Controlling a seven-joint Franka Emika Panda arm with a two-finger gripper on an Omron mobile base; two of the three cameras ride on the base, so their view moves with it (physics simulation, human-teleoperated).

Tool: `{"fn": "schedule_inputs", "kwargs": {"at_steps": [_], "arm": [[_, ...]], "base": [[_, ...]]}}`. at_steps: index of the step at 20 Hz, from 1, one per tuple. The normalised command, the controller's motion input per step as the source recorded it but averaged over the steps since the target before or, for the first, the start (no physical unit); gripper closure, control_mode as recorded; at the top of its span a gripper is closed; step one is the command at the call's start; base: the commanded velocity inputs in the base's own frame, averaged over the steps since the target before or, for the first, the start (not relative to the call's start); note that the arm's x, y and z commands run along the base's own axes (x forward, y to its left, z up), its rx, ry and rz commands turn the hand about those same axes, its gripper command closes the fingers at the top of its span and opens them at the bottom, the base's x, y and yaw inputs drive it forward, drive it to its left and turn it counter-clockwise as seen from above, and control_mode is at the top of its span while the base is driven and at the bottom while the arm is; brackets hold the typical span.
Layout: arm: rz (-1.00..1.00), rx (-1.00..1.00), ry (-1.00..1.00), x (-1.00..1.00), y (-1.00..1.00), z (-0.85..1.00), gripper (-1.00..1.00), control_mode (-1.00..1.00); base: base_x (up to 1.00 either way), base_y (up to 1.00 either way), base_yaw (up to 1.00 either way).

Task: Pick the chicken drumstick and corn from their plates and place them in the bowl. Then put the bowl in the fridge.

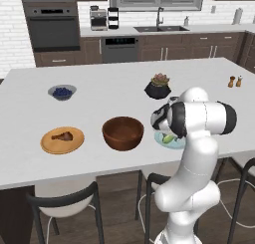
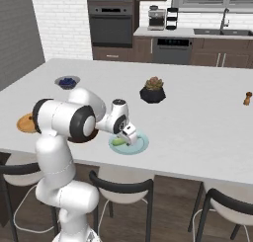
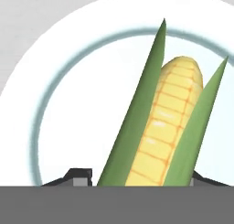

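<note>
Fingers (image 3: 81, 176) flank the corn (image 3: 162, 127) in the hand view, one dark tip on each side of the cob at the bottom edge; whether they already pinch it or stand just off it I cannot tell. Green husk leaves run up both sides of the yellow cob, which lies on the pale plate (image 3: 55, 95) with its blue-green ring.

From the left base camera, the arm hides most of that plate (image 1: 172, 143); a bit of corn (image 1: 169, 138) peeks out. The bowl (image 1: 123, 132) sits just left of it, and the drumstick (image 1: 62, 136) lies on the wooden plate (image 1: 50, 144). Blueberries (image 1: 62, 92) and a succulent (image 1: 158, 86) stand farther back on the table (image 1: 114, 83).

From the right base camera, the gripper (image 2: 128, 137) is low over the corn (image 2: 117, 141) on its plate (image 2: 141, 145). The arm covers the bowl and most of the wooden plate (image 2: 23, 123).
</note>
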Motion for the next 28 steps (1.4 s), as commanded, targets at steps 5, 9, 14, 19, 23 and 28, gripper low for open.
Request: {"fn": "schedule_inputs", "kwargs": {"at_steps": [5,9,14,19,23,28], "arm": [[0.08,0.02,-0.12,-0.58,0.04,0.80,1.00,-1.00],[0.12,0.00,-0.05,-0.69,0.24,1.00,1.00,-1.00],[0.11,0.00,0.00,-0.44,0.69,1.00,1.00,-1.00],[0.11,0.00,0.07,-0.01,0.99,0.90,1.00,-1.00],[0.07,0.00,0.12,0.32,1.00,0.40,1.00,-1.00],[0.08,0.00,0.13,0.57,0.97,0.02,1.00,-1.00]], "base": [[0.00,0.00,0.00],[0.00,0.00,0.00],[0.00,0.00,0.00],[0.00,0.00,0.00],[0.00,0.00,0.00],[0.00,0.00,0.00]]}}
